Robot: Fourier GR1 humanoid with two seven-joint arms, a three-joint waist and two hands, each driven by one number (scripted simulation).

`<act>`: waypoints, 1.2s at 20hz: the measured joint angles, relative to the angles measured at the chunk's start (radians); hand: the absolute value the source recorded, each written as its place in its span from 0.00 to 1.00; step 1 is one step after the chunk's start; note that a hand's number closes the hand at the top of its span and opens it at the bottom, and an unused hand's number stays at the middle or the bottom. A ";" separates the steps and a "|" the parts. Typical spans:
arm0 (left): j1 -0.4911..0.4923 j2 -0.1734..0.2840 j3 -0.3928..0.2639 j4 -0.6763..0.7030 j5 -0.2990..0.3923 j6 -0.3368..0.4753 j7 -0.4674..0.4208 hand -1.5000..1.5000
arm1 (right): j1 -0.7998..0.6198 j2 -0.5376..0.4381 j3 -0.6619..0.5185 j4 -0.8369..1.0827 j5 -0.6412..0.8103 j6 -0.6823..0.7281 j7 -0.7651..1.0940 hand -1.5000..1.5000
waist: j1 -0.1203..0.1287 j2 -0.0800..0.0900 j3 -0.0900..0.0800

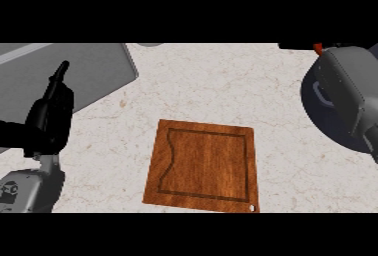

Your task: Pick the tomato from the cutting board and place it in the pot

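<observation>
**Counter and its surroundings from above**

I am looking steeply down at a pale, speckled stone counter (207, 85) that is filling most of my view. A grey panel (96, 70) is lying flush in its upper left corner, with a lighter stripe running across it. Light is falling evenly, casting only soft shadows. No wall, floor or window is showing.

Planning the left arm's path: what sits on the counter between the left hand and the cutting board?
In the head view, only bare speckled counter lies between the left hand and the cutting board; nothing stands there.
</observation>
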 measured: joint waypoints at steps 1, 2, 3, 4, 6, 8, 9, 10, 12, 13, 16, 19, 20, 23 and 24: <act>-0.002 -0.003 -0.003 0.001 -0.005 0.006 0.005 0.50 | -0.020 0.002 0.010 0.017 0.020 0.024 0.037 1.00 | -0.002 -0.002 0.001; -0.003 -0.006 -0.004 0.005 -0.005 0.005 0.002 0.50 | -0.026 0.008 0.022 0.033 0.041 0.040 0.064 1.00 | -0.003 -0.002 0.002; -0.001 -0.002 0.004 0.007 0.004 -0.002 0.000 0.50 | -0.027 0.002 0.027 0.045 0.054 0.049 0.080 1.00 | -0.005 -0.003 0.003; -0.002 -0.001 0.007 0.011 0.004 -0.005 -0.002 0.50 | -0.031 0.005 0.035 0.054 0.068 0.061 0.100 1.00 | -0.008 -0.004 0.004; 0.001 -0.008 0.008 0.023 0.000 -0.004 -0.019 0.50 | -0.009 0.002 0.038 0.062 0.082 0.056 0.111 1.00 | -0.015 -0.005 0.006; -0.004 0.001 0.022 0.033 0.008 -0.011 -0.018 0.50 | 0.007 -0.015 0.035 0.059 0.087 0.046 0.114 1.00 | -0.023 -0.008 0.007; -0.010 -0.002 0.023 0.041 0.001 -0.004 -0.019 0.50 | 0.017 -0.023 0.032 0.053 0.088 0.040 0.112 1.00 | -0.030 -0.010 0.008; -0.007 -0.003 0.023 0.039 -0.001 -0.003 -0.018 0.50 | 0.031 -0.031 0.029 0.047 0.088 0.034 0.110 1.00 | -0.034 -0.012 0.008; -0.007 -0.002 0.026 0.038 -0.004 -0.001 -0.013 0.50 | 0.070 -0.043 0.019 0.030 0.082 0.012 0.096 1.00 | -0.039 -0.015 0.009; -0.007 -0.007 0.023 0.033 -0.007 0.005 -0.008 0.50 | 0.091 -0.047 0.012 0.020 0.078 0.000 0.088 1.00 | -0.040 -0.015 0.009; -0.011 -0.006 0.029 0.036 -0.008 -0.001 -0.010 0.50 | 0.143 -0.075 -0.010 -0.006 0.063 -0.030 0.063 1.00 | -0.041 -0.015 0.010; -0.010 -0.015 0.030 0.046 -0.016 -0.004 -0.028 0.50 | 0.184 -0.107 -0.034 -0.027 0.045 -0.050 0.039 1.00 | -0.038 -0.014 0.010; -0.013 -0.016 0.032 0.046 -0.014 -0.006 -0.025 0.50 | 0.204 -0.115 -0.044 -0.033 0.038 -0.062 0.029 1.00 | -0.037 -0.014 0.010; -0.016 -0.009 0.042 0.039 -0.008 -0.020 -0.015 0.50 | 0.254 -0.140 -0.071 -0.045 0.016 -0.071 0.015 1.00 | -0.034 -0.012 0.010; -0.018 -0.011 0.040 0.040 -0.011 -0.020 -0.014 0.50 | 0.262 -0.146 -0.083 -0.042 0.004 -0.069 0.009 1.00 | -0.032 -0.011 0.010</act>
